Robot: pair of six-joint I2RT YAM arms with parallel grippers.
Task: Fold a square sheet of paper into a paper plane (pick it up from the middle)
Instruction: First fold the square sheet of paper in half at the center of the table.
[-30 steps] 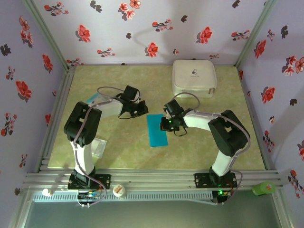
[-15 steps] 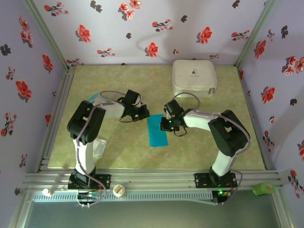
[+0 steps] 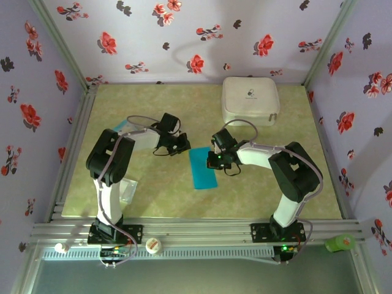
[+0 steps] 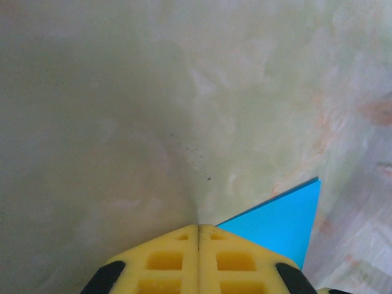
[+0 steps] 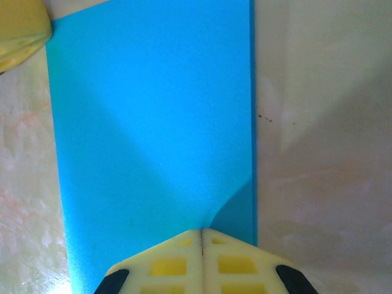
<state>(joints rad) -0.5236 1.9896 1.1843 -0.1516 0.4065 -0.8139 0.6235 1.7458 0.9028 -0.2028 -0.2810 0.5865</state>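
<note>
I have open table [image 3: 184,104] along the far edge left of the case [image 3: 250,100], and along the near edge right of the clear packet [image 3: 127,190]. The case blocks the far right corner.

Green table [image 3: 257,184]: teal paper [image 3: 202,168], white case [image 3: 250,100]

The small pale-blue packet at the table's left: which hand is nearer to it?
Left. The left hand sits right of the small pale-blue packet, at the far-left corner of the blue paper. The right hand is farther off, over the paper itself.
</note>
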